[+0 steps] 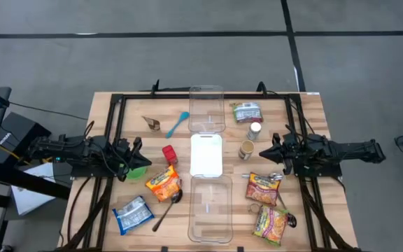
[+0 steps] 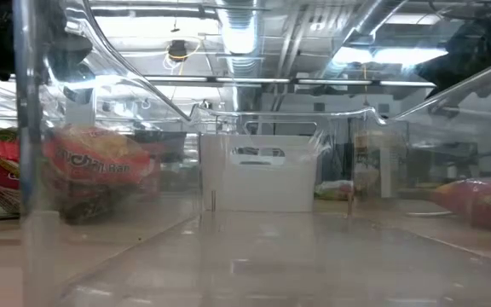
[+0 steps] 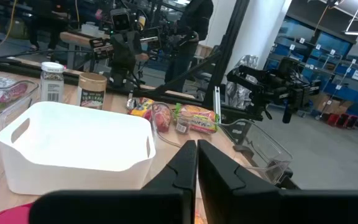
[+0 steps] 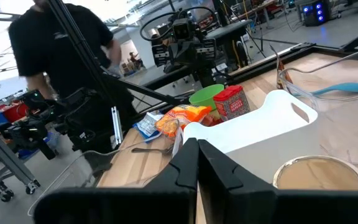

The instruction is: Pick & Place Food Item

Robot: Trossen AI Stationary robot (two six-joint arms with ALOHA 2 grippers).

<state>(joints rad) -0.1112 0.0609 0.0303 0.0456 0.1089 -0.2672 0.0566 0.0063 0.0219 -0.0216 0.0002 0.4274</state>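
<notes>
The white bin [image 1: 206, 155] stands at the table's middle, between two clear containers [image 1: 206, 108] [image 1: 210, 208]. Food lies around it: an orange noodle packet [image 1: 163, 184], a red can [image 1: 169, 154], a blue-silver packet [image 1: 132, 213], a green packet [image 1: 246, 112], a spice jar [image 1: 255, 129], a brown jar [image 1: 247, 149] and two noodle packets [image 1: 263, 187] [image 1: 271, 222]. My left gripper [image 1: 141, 152] [image 3: 196, 163] is shut and empty, left of the bin by the green cup [image 1: 135, 170]. My right gripper [image 1: 262, 152] [image 4: 197, 163] is shut and empty, right of the bin beside the brown jar [image 4: 319, 174].
A blue spoon [image 1: 177, 124] lies at the far left of the bin and a metal spoon [image 1: 166, 210] at the near left. A black frame [image 1: 117, 105] runs around the table top. People stand in the room beyond the table [image 4: 61, 43].
</notes>
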